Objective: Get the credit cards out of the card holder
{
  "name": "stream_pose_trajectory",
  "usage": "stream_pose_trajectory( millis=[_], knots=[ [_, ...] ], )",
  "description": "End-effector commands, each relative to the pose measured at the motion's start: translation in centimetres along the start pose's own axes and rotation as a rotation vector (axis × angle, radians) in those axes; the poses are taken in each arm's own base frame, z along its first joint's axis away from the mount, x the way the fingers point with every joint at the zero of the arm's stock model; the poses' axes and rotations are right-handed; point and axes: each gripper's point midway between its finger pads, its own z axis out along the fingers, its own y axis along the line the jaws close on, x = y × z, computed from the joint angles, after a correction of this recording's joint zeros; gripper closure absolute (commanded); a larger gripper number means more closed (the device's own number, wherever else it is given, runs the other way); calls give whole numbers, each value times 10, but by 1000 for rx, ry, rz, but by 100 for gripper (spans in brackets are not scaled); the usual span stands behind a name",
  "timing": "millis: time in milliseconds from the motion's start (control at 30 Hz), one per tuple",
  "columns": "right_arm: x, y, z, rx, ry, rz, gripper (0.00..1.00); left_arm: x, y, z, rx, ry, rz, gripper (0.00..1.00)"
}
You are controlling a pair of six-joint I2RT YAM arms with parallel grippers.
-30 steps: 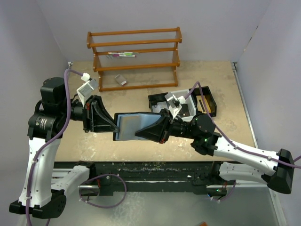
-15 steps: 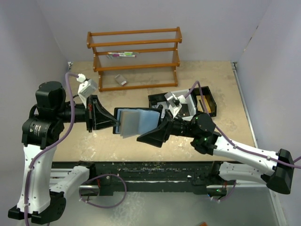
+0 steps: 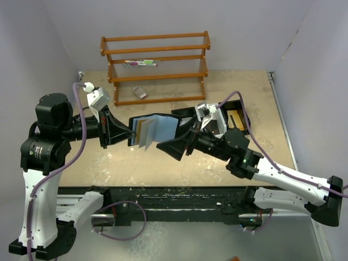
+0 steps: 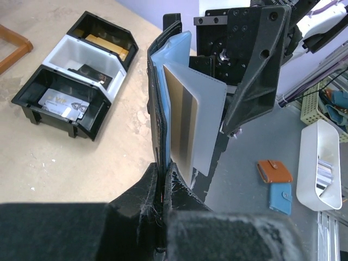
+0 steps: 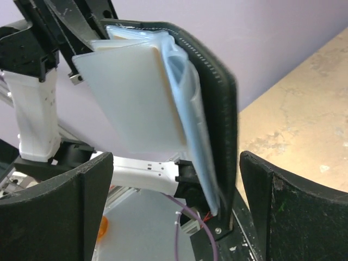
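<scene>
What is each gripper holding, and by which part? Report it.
The left gripper is shut on the card holder, pinching the cover's edge nearest its wrist. The right gripper is open, its fingers either side of the card holder, gripping nothing.

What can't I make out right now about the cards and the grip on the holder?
1. Card count: the left wrist view shows one credit card; pale sleeves of the card holder could hide more.
2. Right wrist view: the frosted sleeves cover any card faces.
3. Grip: the left gripper hides the holder's lower edge behind its own blurred fingers.
4. Top view: slots too small to read.
</scene>
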Motion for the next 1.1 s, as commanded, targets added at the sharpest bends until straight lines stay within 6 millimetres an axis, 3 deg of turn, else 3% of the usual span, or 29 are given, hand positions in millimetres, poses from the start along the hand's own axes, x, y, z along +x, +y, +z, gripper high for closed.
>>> stream_pose_trajectory(
  millis=[0, 433, 633, 733, 867, 967, 1067],
  knots=[
    [-31, 10, 0, 27, -90, -48, 0, -10, -5, -3, 5, -30, 66, 100],
    [-33, 25, 14, 52, -95, -110, 0, -7, 6, 1, -19, -21, 45, 100],
    [-36, 18, 10, 92, -105, -127, 2, -7, -1, 1, 18, -21, 42, 100],
    [-39, 19, -4, 95, -120, -117, 27, -7, -14, 0, 88, -21, 43, 100],
    [-44, 30, -21, 47, -150, -89, 78, -7, -34, -1, 216, -15, 12, 100],
    [-42, 42, -25, -19, -134, -94, 88, -7, -45, -3, 296, -11, -8, 100],
    [-36, 50, -22, -61, -98, -96, 91, -7, -52, -5, 351, -2, -40, 100]
  ],
)
